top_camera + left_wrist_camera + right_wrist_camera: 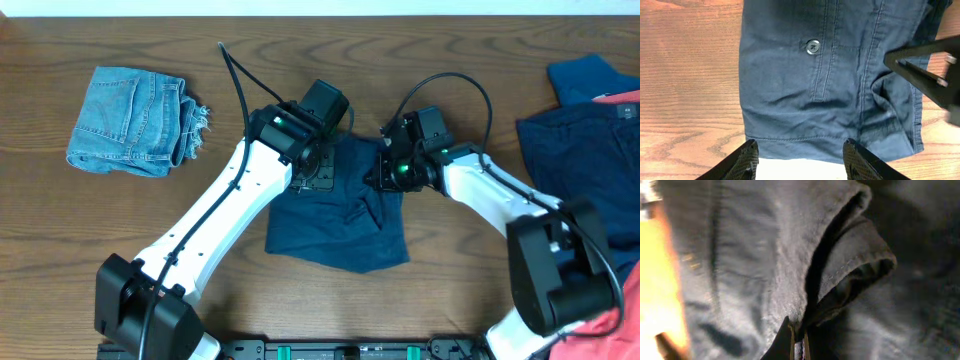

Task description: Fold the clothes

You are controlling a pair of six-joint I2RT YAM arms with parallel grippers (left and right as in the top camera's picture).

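The overhead view is evenly lit and sharp, with faint shadows on the table [100, 240]. The left wrist view is bright, blown out white at bottom centre. The right wrist view is dim; the dark navy shorts [765, 255] blur, and orange glows at the left edge.

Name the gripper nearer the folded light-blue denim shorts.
Left. The left gripper hovers over the dark-navy fabric shorts, right of the denim shorts; the right gripper pinches the same navy pair farther right.

My left arm [215, 215] and right arm [490, 195]: white shells, black joints [140, 310], green wrist lights [277, 124], black cables [235, 80] looping toward 12 o'clock. My left gripper [800, 152]: textured black fingers [747, 157].
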